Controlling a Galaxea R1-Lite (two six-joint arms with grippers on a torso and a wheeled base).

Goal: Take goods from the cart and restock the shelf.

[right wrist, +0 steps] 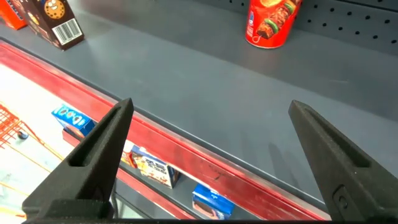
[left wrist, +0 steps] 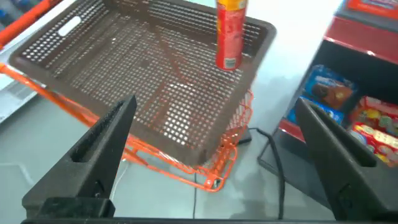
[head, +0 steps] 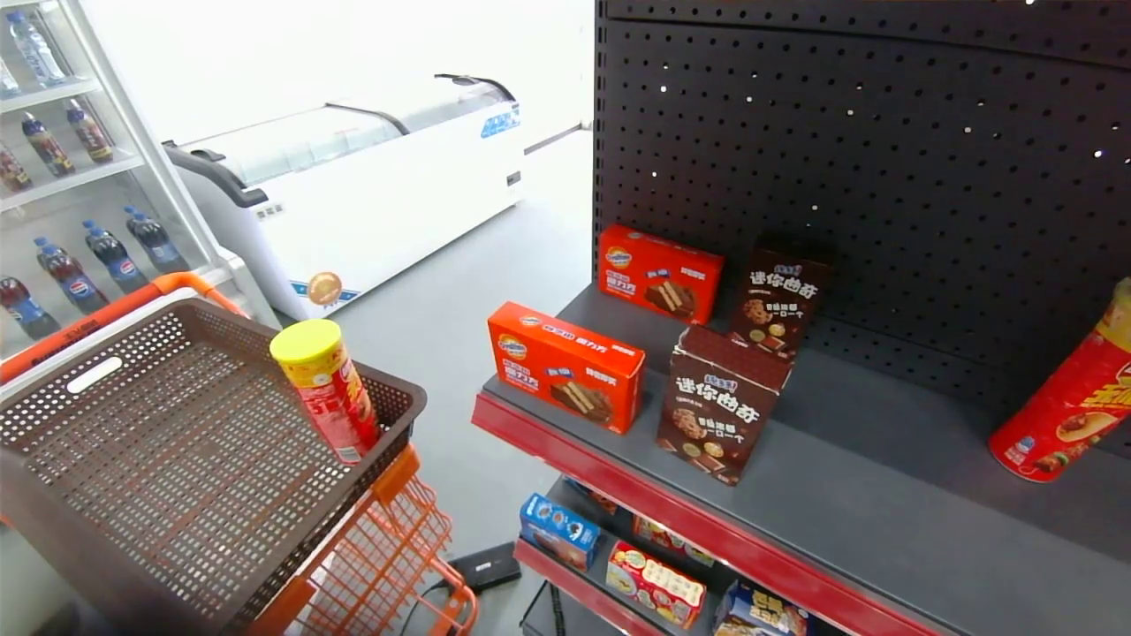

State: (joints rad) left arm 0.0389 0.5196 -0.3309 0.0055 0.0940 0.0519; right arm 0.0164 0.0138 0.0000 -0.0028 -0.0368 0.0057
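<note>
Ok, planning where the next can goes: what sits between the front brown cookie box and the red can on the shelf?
Nothing: the head view shows only bare grey shelf board from the brown cardboard cookie box to the red cylindrical can.

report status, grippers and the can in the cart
Left gripper open, facing cart basket. Right gripper open, facing shelf. Red can standing in basket by its rim, ungrasped. Nothing blocking it.

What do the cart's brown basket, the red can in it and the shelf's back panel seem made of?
Brown basket: likely matte moulded plastic, perforated grid walls.
Red can: probably glossy printed cardboard tube, yellow plastic-looking lid.
Back panel: seemingly dark painted metal pegboard, evenly holed.
</note>
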